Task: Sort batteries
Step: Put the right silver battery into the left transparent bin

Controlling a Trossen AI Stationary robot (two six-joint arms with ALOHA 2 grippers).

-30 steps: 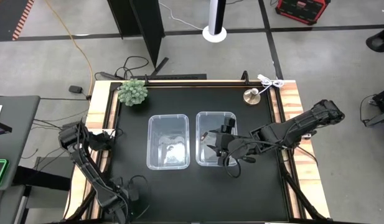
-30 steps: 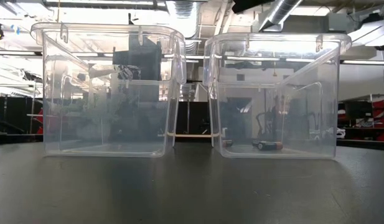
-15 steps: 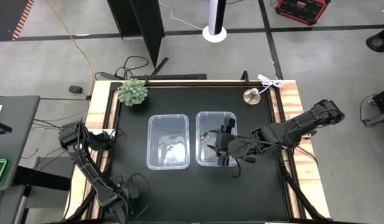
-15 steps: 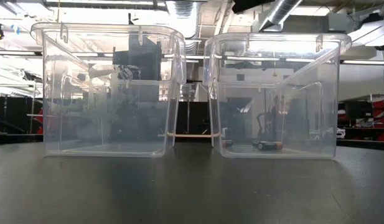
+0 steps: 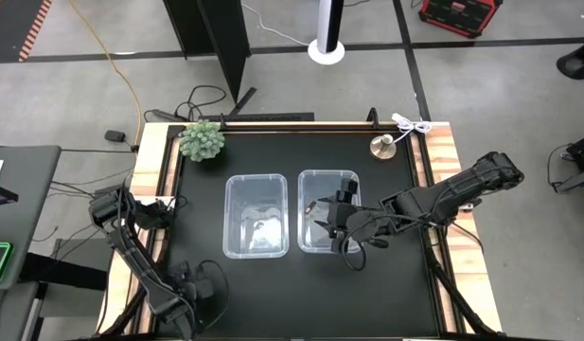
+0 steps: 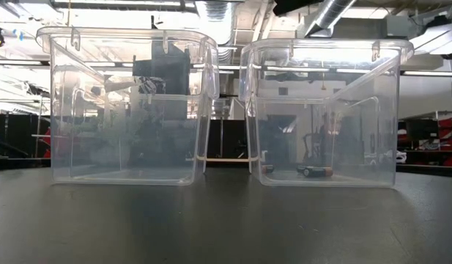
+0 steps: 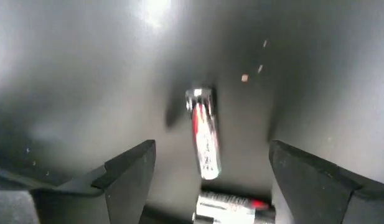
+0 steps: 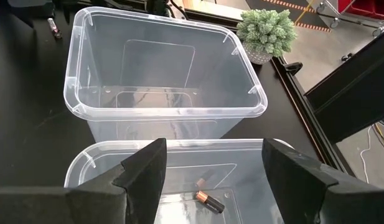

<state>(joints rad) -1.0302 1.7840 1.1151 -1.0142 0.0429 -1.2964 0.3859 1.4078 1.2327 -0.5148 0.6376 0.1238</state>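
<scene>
Well left of the left-hand clear plastic bin [image 5: 256, 214], near the front edge of the black counter [image 5: 206, 189], the left hand [image 7: 207, 168] hangs spread wide over a small silvery cylindrical battery with a red band [image 7: 203, 132]; a second silvery cell [image 7: 232, 205] lies just beside it. It looks light, rigid, slick and apt to roll, so pinching mid-barrel across its width seems best. The right hand [image 8: 210, 163], also wide and empty, hovers over the right-hand clear bin [image 8: 86, 158], where a dark battery with a copper end [image 8: 209, 201] lies.

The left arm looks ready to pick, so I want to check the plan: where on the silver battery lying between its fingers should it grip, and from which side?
Grip the silver battery at mid-length, coming straight down from above. It lies flat on the black table, lengthwise in the gap of the open left gripper, so the fingers would close across its round sides. A second battery lies close by.
</scene>
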